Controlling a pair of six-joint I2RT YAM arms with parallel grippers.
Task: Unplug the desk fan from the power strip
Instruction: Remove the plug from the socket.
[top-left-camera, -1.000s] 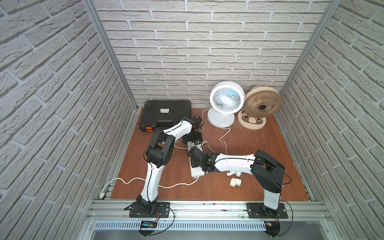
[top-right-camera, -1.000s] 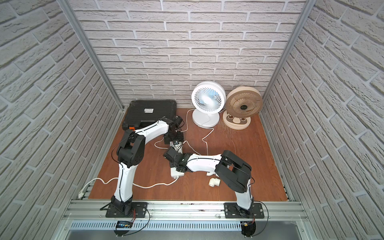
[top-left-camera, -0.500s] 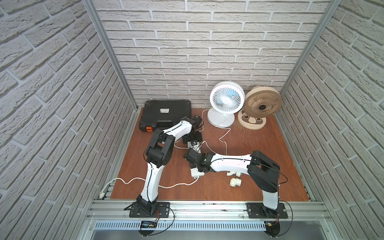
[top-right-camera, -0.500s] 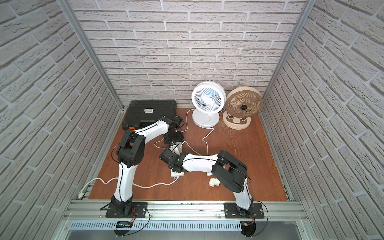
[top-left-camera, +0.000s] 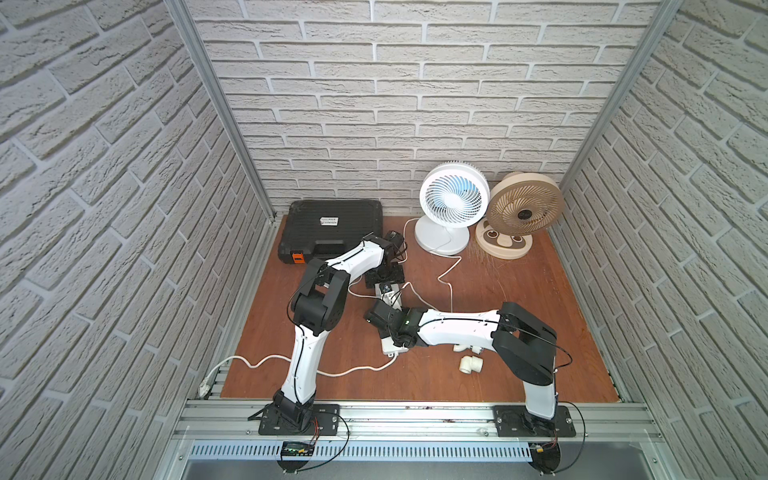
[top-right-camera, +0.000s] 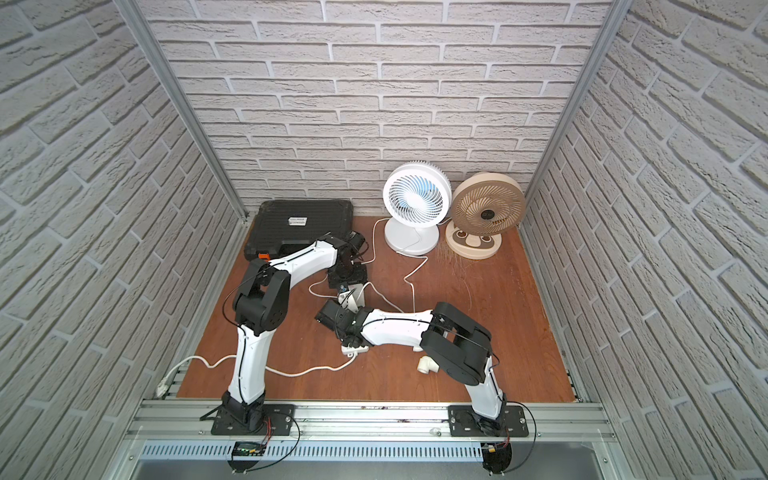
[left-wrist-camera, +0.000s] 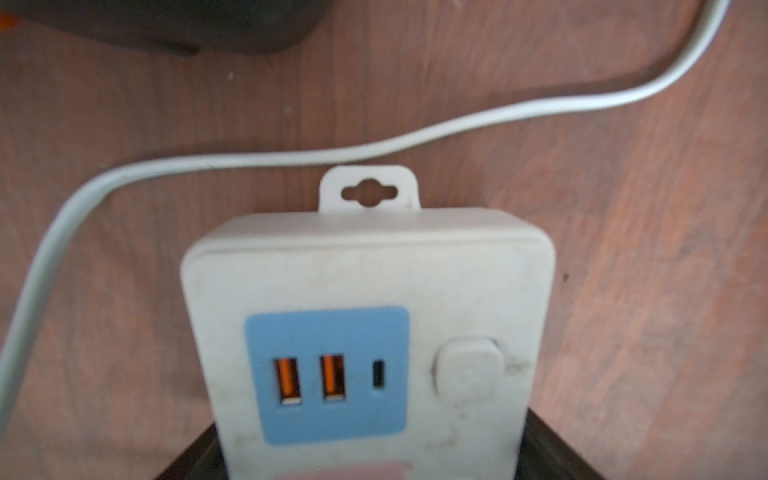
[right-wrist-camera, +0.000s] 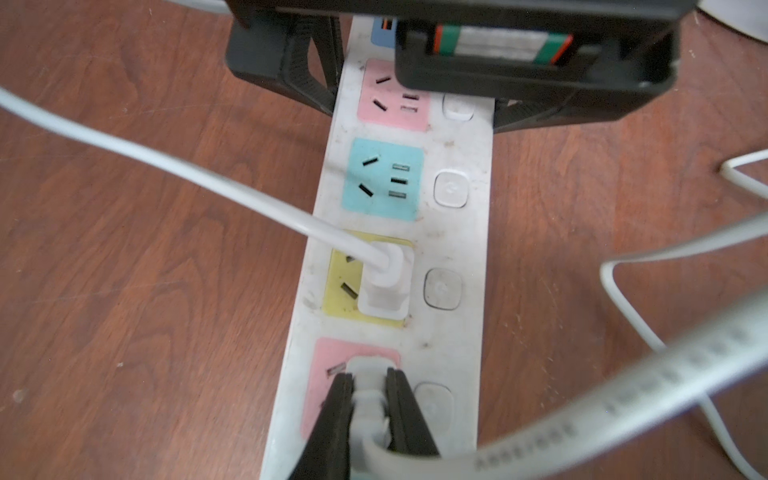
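Note:
The power strip (right-wrist-camera: 453, 241) is a long white bar with pink, blue and yellow sockets, lying mid-floor in both top views (top-left-camera: 392, 349) (top-right-camera: 353, 347). My left gripper (top-left-camera: 384, 276) (left-wrist-camera: 370, 457) is shut across its far end, by the blue USB panel (left-wrist-camera: 328, 374). My right gripper (right-wrist-camera: 370, 399) (top-left-camera: 380, 318) is shut on a white plug (right-wrist-camera: 370, 370) seated in the near pink socket. A second white plug (right-wrist-camera: 386, 282) sits in the yellow socket. A white desk fan (top-left-camera: 453, 199) stands at the back. I cannot tell which plug is the fan's.
A beige fan (top-left-camera: 525, 208) stands beside the white one. A black tool case (top-left-camera: 332, 230) lies at the back left. White cords (top-left-camera: 451, 286) loop between the fans and the strip. The strip's own cord (top-left-camera: 266, 359) runs to the front left edge. A white pipe fitting (top-left-camera: 471, 365) lies under the right arm.
My right gripper and forearm have shifted slightly to the left over the strip, still shut. The left arm has held still.

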